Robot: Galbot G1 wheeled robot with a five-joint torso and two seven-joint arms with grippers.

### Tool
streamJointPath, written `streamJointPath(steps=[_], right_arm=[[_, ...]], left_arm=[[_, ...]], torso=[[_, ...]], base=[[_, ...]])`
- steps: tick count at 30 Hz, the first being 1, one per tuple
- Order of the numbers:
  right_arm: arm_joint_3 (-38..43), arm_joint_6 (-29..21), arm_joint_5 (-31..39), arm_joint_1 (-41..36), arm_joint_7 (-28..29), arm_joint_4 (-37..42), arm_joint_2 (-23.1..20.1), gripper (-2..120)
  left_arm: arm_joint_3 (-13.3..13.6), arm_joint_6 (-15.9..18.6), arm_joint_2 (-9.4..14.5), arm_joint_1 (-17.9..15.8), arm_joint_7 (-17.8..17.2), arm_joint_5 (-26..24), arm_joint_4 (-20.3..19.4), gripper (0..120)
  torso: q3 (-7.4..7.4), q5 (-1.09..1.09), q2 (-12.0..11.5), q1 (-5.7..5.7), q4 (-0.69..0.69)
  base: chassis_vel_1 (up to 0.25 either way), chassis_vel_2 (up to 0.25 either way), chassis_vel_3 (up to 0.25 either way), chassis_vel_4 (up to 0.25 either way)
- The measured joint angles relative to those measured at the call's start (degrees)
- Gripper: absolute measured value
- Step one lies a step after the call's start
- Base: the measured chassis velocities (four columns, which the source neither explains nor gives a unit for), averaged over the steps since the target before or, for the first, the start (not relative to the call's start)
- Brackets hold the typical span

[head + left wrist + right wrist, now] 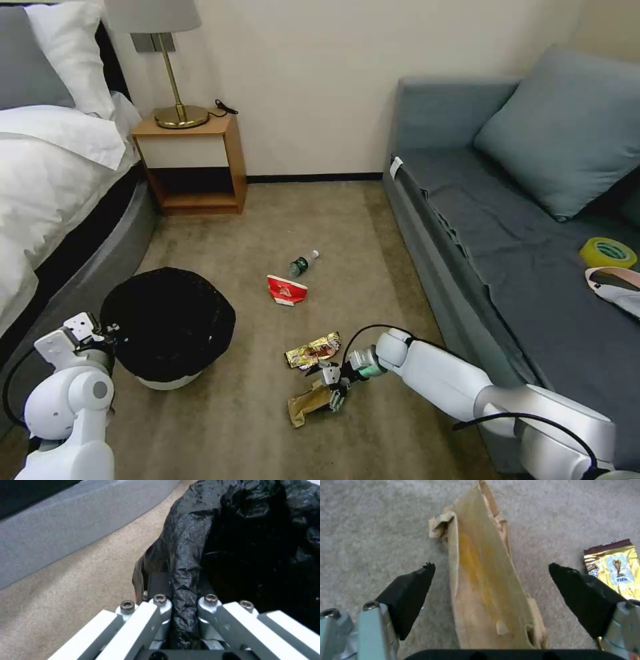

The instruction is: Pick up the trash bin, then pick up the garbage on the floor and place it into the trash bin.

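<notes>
Nearest us, our right gripper [491, 580] hangs spread wide astride the brown wrapper [486, 585] on the carpet [370, 525]; thin creased paper could slide or fold away (the gold foil wrapper [615, 567] lies just beside). Our left gripper [183, 610] pinches the trash bin [167, 323] by its crinkly bag, which may slip.

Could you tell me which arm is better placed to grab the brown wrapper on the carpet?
The right. The right gripper is open with its fingers straddling the brown wrapper, while the left gripper is shut on the trash bin liner.
</notes>
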Motion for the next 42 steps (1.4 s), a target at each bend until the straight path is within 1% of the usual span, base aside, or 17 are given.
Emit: streamJointPath(steps=[6,10,18,25,29,30,34,35,36,37,39,40,42], right_arm=[[0.48,0.16,-0.55,-0.27,-0.04,-0.89,0.26,89],[1.51,1.14,-1.41,-0.62,-0.04,-3.28,1.79,89],[2.56,2.4,-2.54,-1.04,0.08,-6.23,2.78,89],[3.11,2.62,-3.17,-1.29,0.34,-7.07,3.16,88],[3.59,2.69,-3.57,-1.31,0.68,-7.69,3.5,79],[3.59,2.69,-3.57,-1.31,0.68,-7.69,3.5,79],[3.71,2.74,-3.61,-1.3,0.94,-7.97,3.7,70],[3.71,2.74,-3.61,-1.3,0.94,-7.97,3.7,70],[3.72,2.75,-3.64,-1.33,1.09,-8.08,3.78,66],[3.72,2.76,-3.65,-1.37,1.21,-8.15,3.83,65],[3.83,2.77,-3.66,-1.52,1.5,-8.25,3.95,56],[3.83,2.77,-3.66,-1.52,1.5,-8.25,3.95,56],[4.0,2.77,-3.66,-1.54,1.55,-8.25,3.97,46]], left_arm=[[-0.14,-0.06,0.05,0.08,0.08,-0.15,0.0,4],[-0.14,-0.3,0.05,0.2,0.19,-0.21,-0.05,4],[-0.08,-0.44,-0.02,0.45,0.27,-0.4,-0.42,4],[-0.08,-0.51,-0.07,0.42,0.35,-0.47,-0.42,4],[-0.13,-0.58,-0.1,0.47,0.47,-0.52,-0.42,4],[-0.13,-0.58,-0.1,0.47,0.47,-0.52,-0.42,4],[-0.23,-0.8,-0.06,0.63,0.65,-0.53,-0.28,4],[-0.23,-0.8,-0.06,0.63,0.65,-0.53,-0.28,4],[-0.23,-0.95,-0.04,0.71,0.78,-0.53,-0.27,4],[-0.23,-1.07,-0.03,0.74,0.88,-0.54,-0.28,4],[-0.41,-1.14,0.09,0.89,1.04,-0.78,-0.35,4],[-0.41,-1.14,0.09,0.89,1.04,-0.78,-0.35,4],[-0.58,-1.14,0.22,1.03,1.05,-0.87,-0.37,4]], torso=[[0.0,-0.01,0.0,0.0,0.0],[0.0,0.0,0.0,0.0,0.01],[0.0,0.0,0.0,0.0,0.0],[0.0,0.0,0.0,0.0,0.0],[0.0,0.0,0.0,0.0,0.01],[0.0,0.0,0.0,0.0,0.01],[0.0,0.0,0.0,0.0,0.01],[0.0,0.0,0.0,0.0,0.01],[0.0,0.0,0.0,0.0,0.01],[0.0,0.0,0.0,0.0,0.01],[0.0,0.0,0.0,0.0,0.0],[0.0,0.0,0.0,0.0,0.0],[0.0,0.0,0.0,0.0,0.01]], base=[[0.0,0.0,0.0,0.0],[0.0,0.0,0.0,0.0],[0.0,0.0,0.0,0.0],[0.0,0.0,0.0,0.0],[0.0,0.0,0.0,0.0],[0.0,0.0,0.0,0.0],[0.0,0.0,0.0,0.0],[0.0,0.0,0.0,0.0],[0.0,0.0,0.0,0.0],[0.0,0.0,0.0,0.0],[0.0,0.0,0.0,0.0],[0.0,0.0,0.0,0.0],[0.0,0.0,0.0,0.0]])
